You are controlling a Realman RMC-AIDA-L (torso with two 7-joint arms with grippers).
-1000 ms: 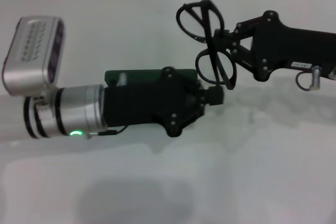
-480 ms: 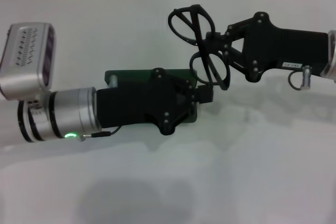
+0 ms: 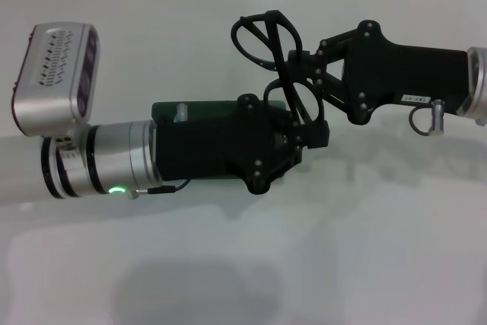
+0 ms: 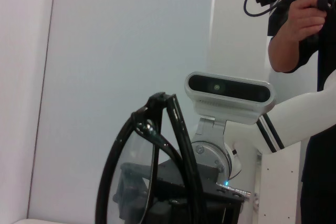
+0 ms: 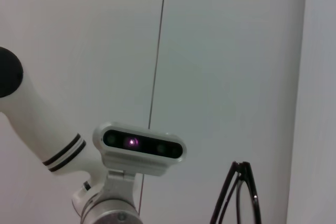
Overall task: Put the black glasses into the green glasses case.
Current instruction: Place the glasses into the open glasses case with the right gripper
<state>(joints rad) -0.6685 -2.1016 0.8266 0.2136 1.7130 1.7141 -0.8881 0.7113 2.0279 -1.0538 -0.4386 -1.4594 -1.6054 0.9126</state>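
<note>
The black glasses (image 3: 259, 36) hang in the air, pinched at one side by my right gripper (image 3: 301, 62), which reaches in from the right and is shut on them. They hover over the right end of the green glasses case (image 3: 202, 109), which lies on the white table (image 3: 350, 249) and is mostly hidden under my left arm. My left gripper (image 3: 310, 136) lies over the case's right end, just below the glasses. The glasses also show close up in the left wrist view (image 4: 152, 166) and at the edge of the right wrist view (image 5: 241, 192).
My left arm's silver wrist and its camera block (image 3: 57, 78) stand at the table's left. The left wrist view shows the right arm's camera (image 4: 229, 90) and a person holding a camera (image 4: 294, 9) behind it. A tiled wall runs along the table's far edge.
My right gripper has carried the glasses leftward and slightly down, over the case's right end. My left gripper drew back left, then came forward to the right again. The case has not moved.
</note>
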